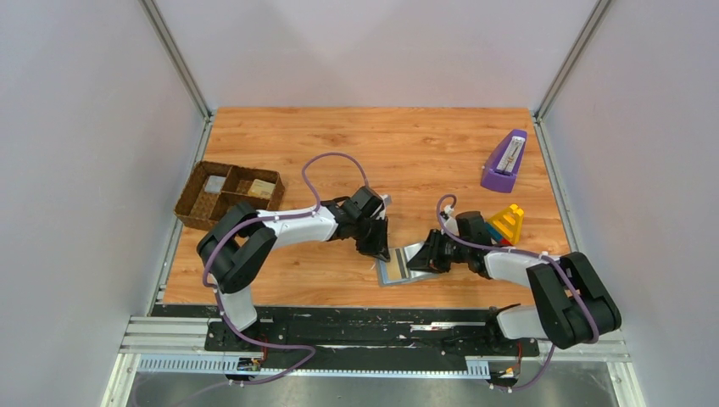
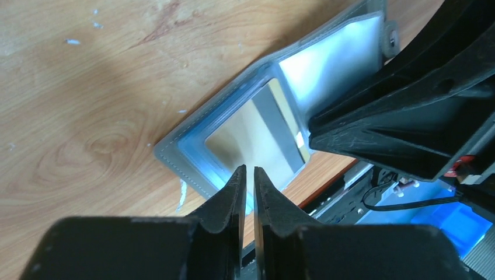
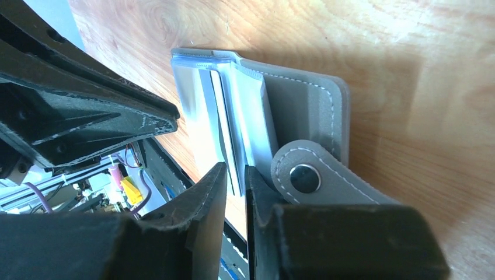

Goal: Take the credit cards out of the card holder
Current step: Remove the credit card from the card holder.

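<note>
Card holder (image 2: 333, 64) is laid open by the near edge of the wooden bench (image 1: 424, 153), enclosed by pale walls (image 1: 373, 51), with the left gripper (image 2: 249, 170) and right gripper (image 3: 235, 169) narrowed to slits against it, any grip being impossible to tell.

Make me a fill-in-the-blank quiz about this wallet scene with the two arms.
The bifold card holder is ___, not closed. A tan card sits ___ the holder's window pocket. The brown tray stands on the robot's ___ side.
Missing words: open; inside; left.
</note>
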Motion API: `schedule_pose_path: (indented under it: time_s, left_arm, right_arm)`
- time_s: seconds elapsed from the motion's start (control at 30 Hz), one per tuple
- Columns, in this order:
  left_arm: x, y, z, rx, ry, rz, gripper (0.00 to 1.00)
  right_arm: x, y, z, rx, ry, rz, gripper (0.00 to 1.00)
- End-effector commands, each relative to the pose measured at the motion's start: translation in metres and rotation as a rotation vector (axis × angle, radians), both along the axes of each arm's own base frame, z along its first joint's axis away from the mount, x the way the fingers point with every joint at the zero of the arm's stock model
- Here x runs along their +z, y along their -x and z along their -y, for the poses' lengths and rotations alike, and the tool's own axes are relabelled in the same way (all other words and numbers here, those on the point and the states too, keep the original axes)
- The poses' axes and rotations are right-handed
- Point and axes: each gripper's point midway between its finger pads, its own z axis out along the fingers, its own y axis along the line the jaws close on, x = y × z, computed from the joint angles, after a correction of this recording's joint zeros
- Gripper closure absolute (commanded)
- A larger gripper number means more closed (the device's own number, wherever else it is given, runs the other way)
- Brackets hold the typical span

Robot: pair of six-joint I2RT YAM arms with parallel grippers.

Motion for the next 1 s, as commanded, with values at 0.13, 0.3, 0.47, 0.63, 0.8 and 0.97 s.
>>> schedule_pose_path:
  time_s: [0.13, 0.3, 0.47, 0.63, 0.8, 0.97]
  left_arm:
    - [-0.022, 0.008, -0.012, 0.014, -0.051, -0.019, 0.86]
    - [-0.028, 0.008, -0.015, 0.013, -0.07, -0.026, 0.86]
    - [-0.032, 0.009, -0.018, 0.009, -0.084, -0.022, 0.86]
    - [-0.038, 0.009, -0.019, 0.007, -0.1, -0.026, 0.86]
    - [-0.042, 0.007, -0.026, 0.011, -0.14, -0.013, 0.86]
    - [-0.046, 0.004, -0.036, 0.011, -0.198, 0.015, 0.85]
  right_arm:
    - [0.012, -0.018, -0.009, 0.037, -0.023, 0.079, 0.79]
    - [0.006, -0.019, -0.011, 0.043, -0.017, 0.069, 0.79]
    - [0.007, -0.016, -0.015, 0.062, -0.049, 0.069, 0.8]
    - [0.012, -0.014, -0.018, 0.089, -0.085, 0.093, 0.93]
    - [0.016, -0.008, -0.02, 0.114, -0.119, 0.104, 1.0]
    - [0.01, -0.004, -0.014, 0.091, -0.099, 0.086, 1.0]
